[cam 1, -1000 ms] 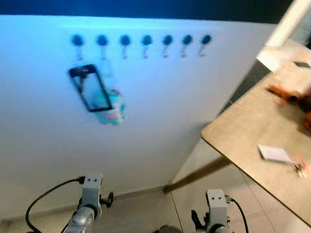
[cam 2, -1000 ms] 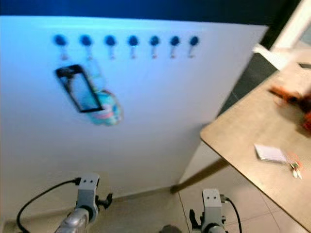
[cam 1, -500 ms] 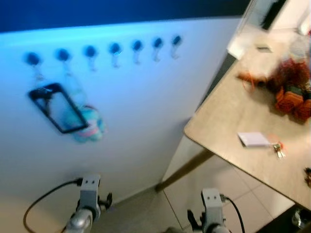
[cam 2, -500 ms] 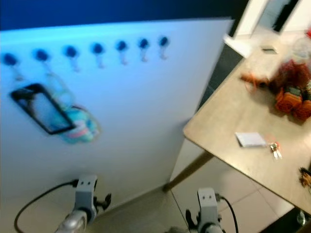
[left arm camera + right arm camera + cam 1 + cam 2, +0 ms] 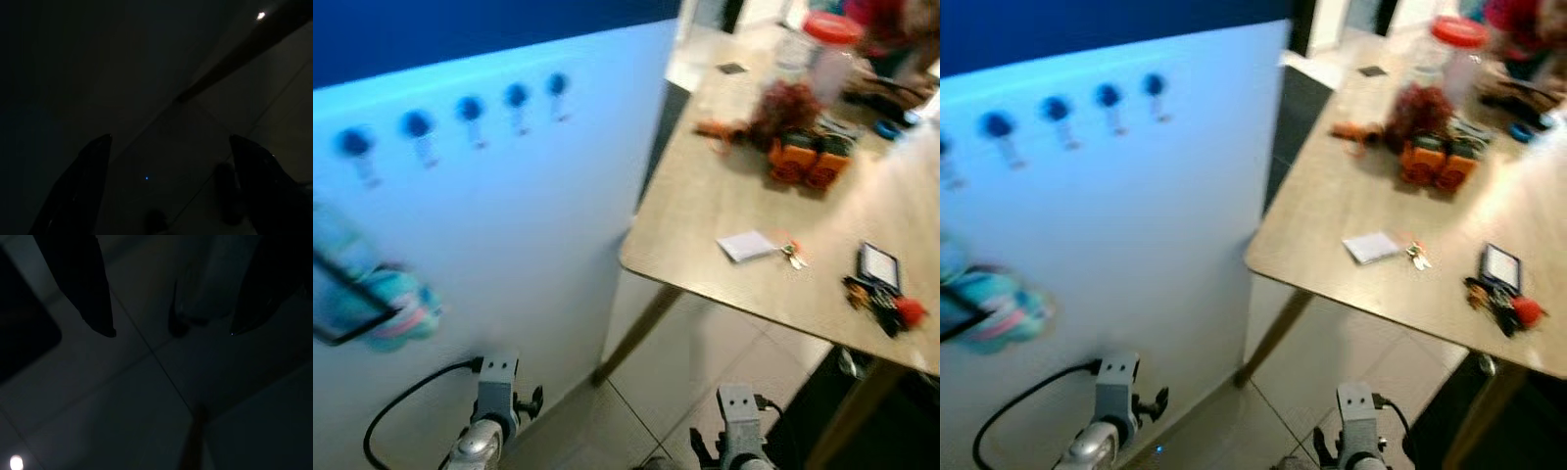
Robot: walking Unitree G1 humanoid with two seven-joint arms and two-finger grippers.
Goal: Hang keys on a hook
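Keys [image 5: 790, 255] lie on the wooden table [image 5: 705, 215] beside a white card [image 5: 747, 245]; hooks [image 5: 470, 110] line the white wall; both grippers [image 5: 166, 196] [image 5: 171, 328] hang low, fingers spread, holding nothing; any reach should approach the keys squarely.

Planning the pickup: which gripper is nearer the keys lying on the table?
Right. The right gripper hangs low over the floor, below the table edge on the keys' side. The left gripper hangs by the white hook board, farther away.
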